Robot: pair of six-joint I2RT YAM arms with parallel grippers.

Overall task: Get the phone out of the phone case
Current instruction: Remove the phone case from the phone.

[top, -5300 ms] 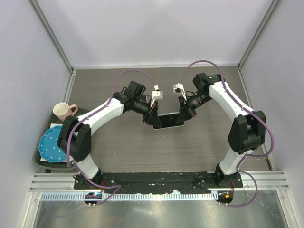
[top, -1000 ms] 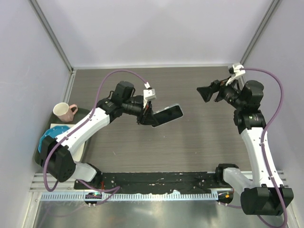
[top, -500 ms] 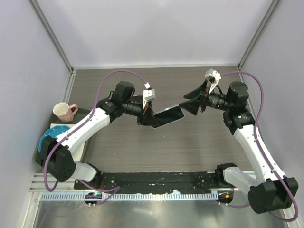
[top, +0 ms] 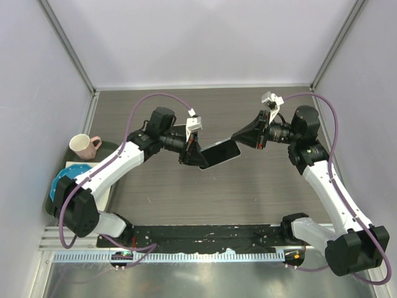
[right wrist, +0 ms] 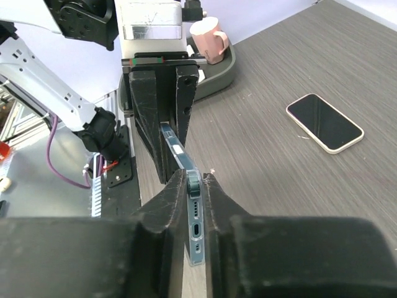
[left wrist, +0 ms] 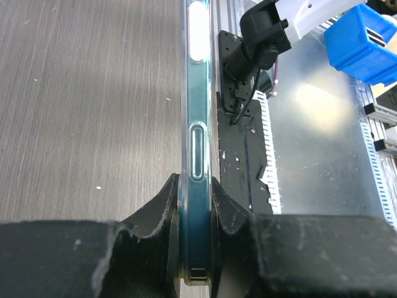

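Two robot arms hold a slim dark phone [top: 220, 152] in its clear, teal-tinted plastic case [left wrist: 196, 93] off the grey wood-grain table [top: 161, 198]. It is tilted and well to the right of a pale pink ceramic mug [top: 80, 144]. The left gripper [left wrist: 195, 189], on the end of the phone nearer the mug, pinches the cased phone between its black pads, one on each broad face. The right gripper [right wrist: 193, 186], at the end farther from the mug, has its fingers pressed against both faces beside the charging port and appears clamped there.

The phone looks fully seated in the case, so the removal itself is judged not yet begun; the step in hand is securing a two-armed grip. The next move probably calls for one gripper to anchor the case while the other works a corner of the rim off the phone, with little slip to spare on the smooth plastic.

A second dark-screened handset [right wrist: 324, 122] with a cream rim lies flat on the table, well apart from the mug.
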